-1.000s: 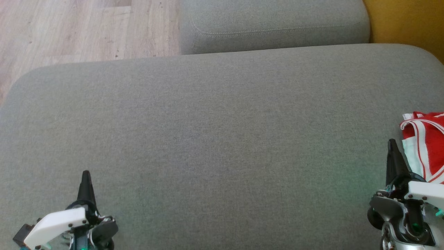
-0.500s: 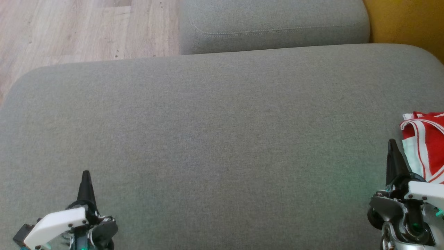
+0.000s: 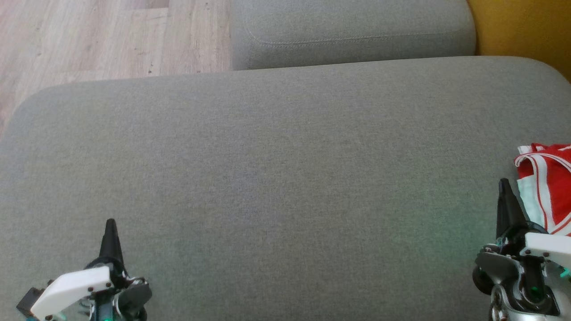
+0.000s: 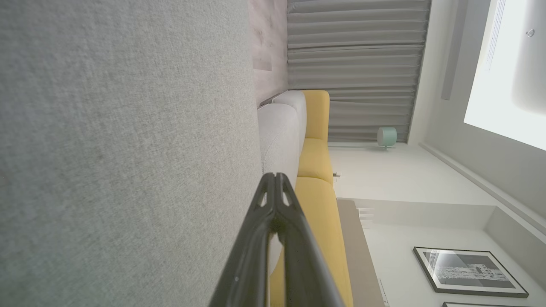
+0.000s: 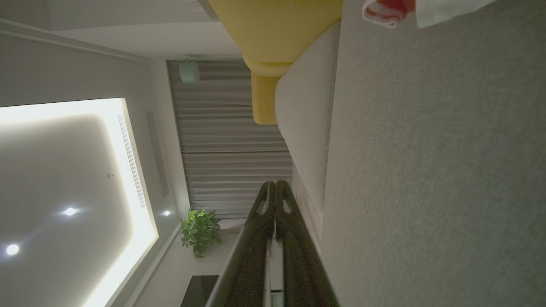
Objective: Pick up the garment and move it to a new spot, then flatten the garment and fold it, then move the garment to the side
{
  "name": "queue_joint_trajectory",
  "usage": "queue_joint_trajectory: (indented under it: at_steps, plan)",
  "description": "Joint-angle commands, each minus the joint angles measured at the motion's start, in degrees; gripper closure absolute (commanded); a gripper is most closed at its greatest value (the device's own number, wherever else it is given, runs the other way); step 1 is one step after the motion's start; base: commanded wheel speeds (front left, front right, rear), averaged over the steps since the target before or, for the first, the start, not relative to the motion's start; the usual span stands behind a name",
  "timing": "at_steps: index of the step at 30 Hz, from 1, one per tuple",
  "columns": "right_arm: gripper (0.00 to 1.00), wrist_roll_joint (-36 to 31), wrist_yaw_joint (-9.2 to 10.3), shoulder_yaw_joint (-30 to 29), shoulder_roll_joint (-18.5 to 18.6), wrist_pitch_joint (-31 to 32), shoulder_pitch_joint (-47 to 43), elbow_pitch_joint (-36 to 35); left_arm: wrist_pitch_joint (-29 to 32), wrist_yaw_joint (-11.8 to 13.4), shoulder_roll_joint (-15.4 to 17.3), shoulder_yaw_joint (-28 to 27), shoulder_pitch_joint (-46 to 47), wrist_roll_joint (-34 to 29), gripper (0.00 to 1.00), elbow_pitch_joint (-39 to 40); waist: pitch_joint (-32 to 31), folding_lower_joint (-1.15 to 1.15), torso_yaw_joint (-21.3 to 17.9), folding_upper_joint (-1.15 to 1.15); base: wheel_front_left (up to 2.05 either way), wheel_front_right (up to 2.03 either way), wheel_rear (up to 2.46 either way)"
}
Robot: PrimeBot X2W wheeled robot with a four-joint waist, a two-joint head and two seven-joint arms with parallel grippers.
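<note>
Left gripper (image 3: 110,223): sitting at the lower left of the head view. Its two dark fingers are pressing together tip to tip and gripping nothing. The left wrist view is showing them meeting at the points, with a slim slit lower down.

Right gripper (image 3: 504,183): sitting at the lower right. Its fingers are likewise lying flat against each other and carrying nothing. The tip is pointing up the view just beside the garment's white edge. Whether either gripper is touching the cushion cannot be told.

Garment (image 3: 546,191): lying bunched on the right side of the grey seat cushion (image 3: 285,178), running out past the head view's right edge. Red cloth, a white panel and red-and-white stripe trim are showing. A small fold of it is peeking in at the top of the right wrist view.

Second grey cushion (image 3: 352,31): lying beyond the first, close against its far edge.

Pale wood floor (image 3: 89,40): showing at the far left.

Yellow upholstery (image 3: 522,26): standing at the far right.

Grey curtain (image 4: 354,64), framed picture (image 4: 469,273), potted plant (image 5: 199,232): standing farthest off, in the wrist views.
</note>
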State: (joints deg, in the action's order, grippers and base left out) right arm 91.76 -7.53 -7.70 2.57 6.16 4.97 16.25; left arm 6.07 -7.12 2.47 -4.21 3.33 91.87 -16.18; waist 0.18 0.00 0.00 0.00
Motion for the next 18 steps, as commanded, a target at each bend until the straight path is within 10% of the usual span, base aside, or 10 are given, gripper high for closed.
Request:
queue_joint_trajectory:
  at_steps: [1, 18]
  plan:
    - [1.00, 0.41, 0.04, 1.19, 0.31, 0.32, 1.21, -2.23, 0.40, -0.36, 0.41, -2.29, 2.86, 0.31, 1.00, 2.14, 0.00, 0.00, 0.00, 0.00, 0.00, 0.00, 0.00]
    - [1.00, 0.41, 0.04, 1.19, 0.31, 0.32, 1.21, -2.23, 0.40, -0.36, 0.41, -2.29, 2.86, 0.31, 1.00, 2.14, 0.00, 0.00, 0.00, 0.00, 0.00, 0.00, 0.00]
